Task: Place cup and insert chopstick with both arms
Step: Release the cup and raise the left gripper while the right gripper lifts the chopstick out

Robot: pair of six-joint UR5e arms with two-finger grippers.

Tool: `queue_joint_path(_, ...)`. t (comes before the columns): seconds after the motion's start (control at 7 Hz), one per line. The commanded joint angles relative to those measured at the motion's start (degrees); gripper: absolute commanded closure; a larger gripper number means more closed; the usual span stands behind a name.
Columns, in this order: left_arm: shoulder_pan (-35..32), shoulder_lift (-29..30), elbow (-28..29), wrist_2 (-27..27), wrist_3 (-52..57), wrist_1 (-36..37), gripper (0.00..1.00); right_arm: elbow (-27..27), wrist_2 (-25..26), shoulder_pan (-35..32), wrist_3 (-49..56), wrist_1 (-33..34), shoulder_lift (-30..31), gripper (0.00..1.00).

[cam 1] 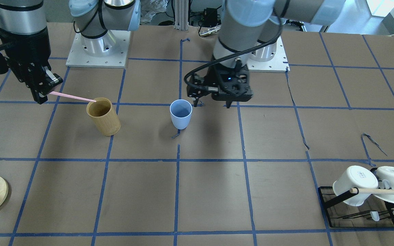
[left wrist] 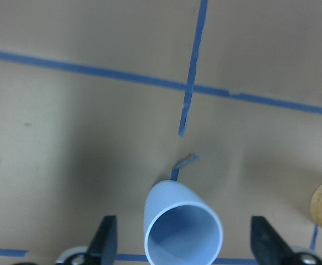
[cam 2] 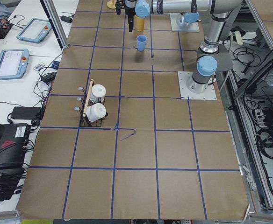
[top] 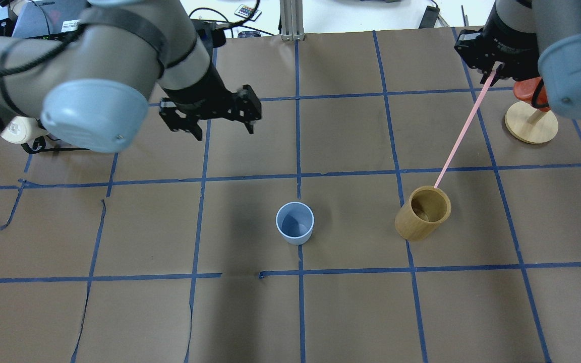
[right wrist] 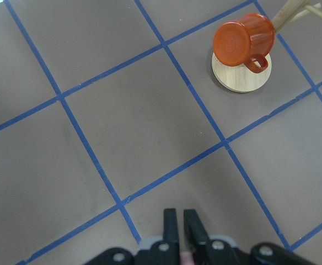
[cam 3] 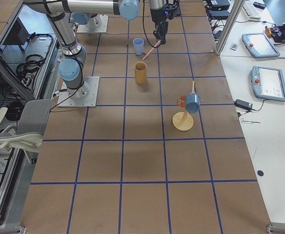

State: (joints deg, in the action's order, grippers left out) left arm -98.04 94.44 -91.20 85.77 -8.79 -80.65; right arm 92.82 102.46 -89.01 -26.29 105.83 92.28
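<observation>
Brown paper covers the whole table (top: 351,312), with blue tape marking out a grid of squares. Count-wise it's pretty simple: two cups, one chopstick, four mugs.

One blue cup (top: 295,223) stands upright near the middle of the table, right on a tape line, with nothing in it. One wooden cup (top: 423,212) stands a bit off to the robot's right of it, also upright. The two are well apart.

One pink chopstick (top: 462,132) is pinched in the right gripper (right wrist: 178,221), jaws narrowed down tight on its top end. It slants down so the lower tip sits right at the wooden cup's rim. I can't tell if it's actually inside or just touching the edge.

The left gripper (top: 224,128) is spread wide and holding nothing. It hangs over the table near the blue cup without touching it, and its wrist camera looks down at the cup's open mouth.

Off to the sides: two white mugs (cam 1: 354,186) hang on a black rack (cam 1: 330,200) on the robot's left end, and one orange mug (right wrist: 243,38) and one blue mug hang on a wooden stand (right wrist: 241,77) on its right end.
</observation>
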Motion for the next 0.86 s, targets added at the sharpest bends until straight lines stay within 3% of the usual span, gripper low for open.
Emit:
queue_joint_path(0.0,5.9,-3.8,3.0,3.3,10.2,-4.1,0.0,-1.3,-0.2,-2.4,-5.5,-0.4,-1.3,1.0)
queue_joint_path(0.14,6.3,-5.6,3.1,5.4,10.5,-6.9,0.0,-1.3,-0.1,-5.7,-8.9,0.2,-2.4,1.0)
queue_joint_path(0.71,7.6,-5.8,3.3,5.1,10.0,-7.2,0.0,-1.3,2.2,-20.2,-25.6,3.7,-4.8,1.0)
